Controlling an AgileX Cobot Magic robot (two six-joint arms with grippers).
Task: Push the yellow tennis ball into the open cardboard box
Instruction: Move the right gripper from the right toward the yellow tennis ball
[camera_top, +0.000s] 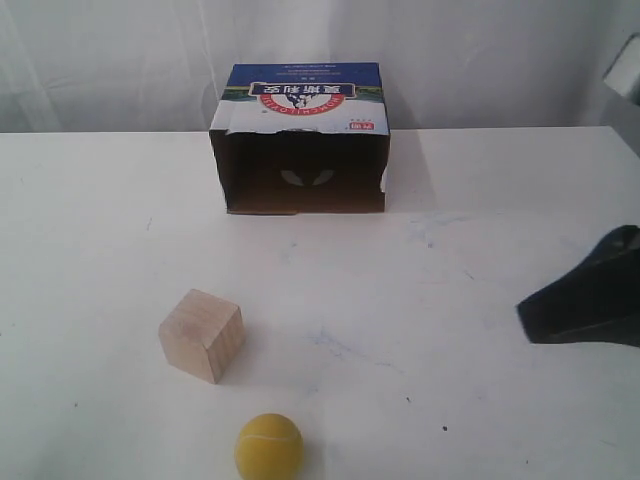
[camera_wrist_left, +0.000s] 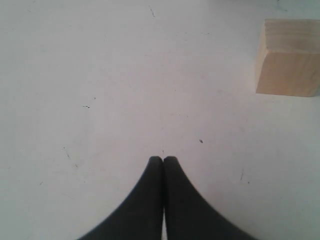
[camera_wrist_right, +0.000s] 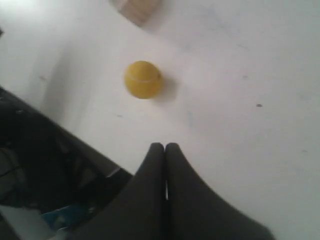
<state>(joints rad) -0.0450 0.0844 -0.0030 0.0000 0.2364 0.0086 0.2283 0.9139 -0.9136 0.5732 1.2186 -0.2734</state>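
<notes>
Exterior view: yellow tennis ball (camera_top: 268, 446) far from open cardboard box (camera_top: 300, 95); clenched, empty right gripper (camera_wrist_right: 164, 146) should push squarely, avoiding wooden cube (camera_top: 201, 334).

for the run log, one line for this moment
ball: outside box, untouched | right gripper: shut, apart from ball | left gripper: shut, away from cube

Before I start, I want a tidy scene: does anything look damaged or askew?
The cardboard box has upside-down print and unevenly cut lower and right edges at its opening. The wooden cube sits turned at an angle to it. Nothing looks spilled.
</notes>
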